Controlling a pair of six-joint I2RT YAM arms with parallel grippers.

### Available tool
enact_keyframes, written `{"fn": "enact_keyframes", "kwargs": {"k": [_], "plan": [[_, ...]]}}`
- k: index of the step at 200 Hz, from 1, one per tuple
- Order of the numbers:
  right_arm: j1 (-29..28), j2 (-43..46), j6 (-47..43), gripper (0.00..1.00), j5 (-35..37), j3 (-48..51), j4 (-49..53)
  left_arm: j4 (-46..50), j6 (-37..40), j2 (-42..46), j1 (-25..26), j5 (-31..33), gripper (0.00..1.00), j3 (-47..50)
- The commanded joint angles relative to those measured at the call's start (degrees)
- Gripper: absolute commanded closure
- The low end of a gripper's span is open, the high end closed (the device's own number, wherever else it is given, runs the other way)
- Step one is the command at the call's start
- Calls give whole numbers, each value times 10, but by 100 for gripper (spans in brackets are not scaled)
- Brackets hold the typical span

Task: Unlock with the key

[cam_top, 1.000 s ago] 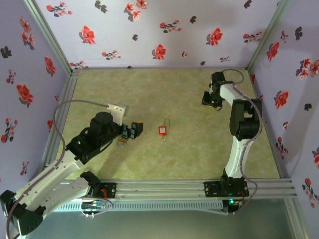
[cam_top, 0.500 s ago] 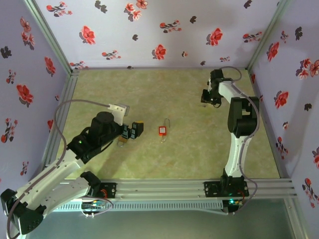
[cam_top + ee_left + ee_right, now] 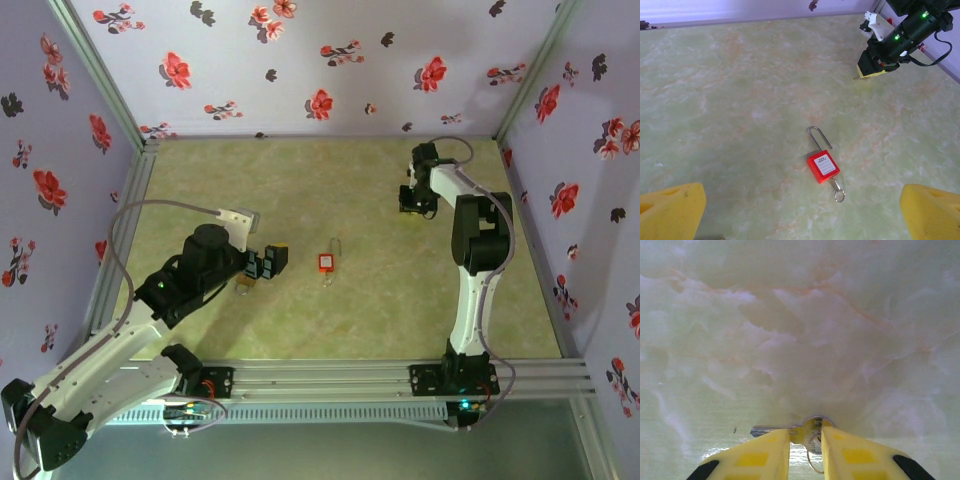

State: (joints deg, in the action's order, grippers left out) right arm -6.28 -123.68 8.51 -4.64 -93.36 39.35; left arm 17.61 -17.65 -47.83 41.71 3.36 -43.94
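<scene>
Here the key (image 3: pixel 809 427), a thin grey metal sliver with a round head and a fine wire ring, sits toward the counter's far right corner, its blade level along the glossy surface. The right jaws stand narrow, their yellow pads (image 3: pixel 760 456) closing on the head from both sides. The counter (image 3: pixel 400 290) is pale green, marbled with orange veins. Near its middle rests the red padlock (image 3: pixel 823 166), boxy, with a looped steel shackle. The left jaws gape wide, holding nothing.
</scene>
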Motion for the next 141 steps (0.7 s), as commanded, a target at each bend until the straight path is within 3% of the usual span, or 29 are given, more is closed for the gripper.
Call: {"fn": "enact_keyframes", "kwargs": {"k": [1,62,111,141], "plan": [[0,-10,-8,78,25,-7,20,-6,4,0,-1,-2,0,-1],[0,-19,0,83,44,-16,30,-1,7,8,-1,-1,1,1],[-1,-16,6,100,44,-14,30,-1,6,7,-1,0,0,2],[-5,26,16,100,23,12,14,-26,-20,4,-1,-2,0,1]]}}
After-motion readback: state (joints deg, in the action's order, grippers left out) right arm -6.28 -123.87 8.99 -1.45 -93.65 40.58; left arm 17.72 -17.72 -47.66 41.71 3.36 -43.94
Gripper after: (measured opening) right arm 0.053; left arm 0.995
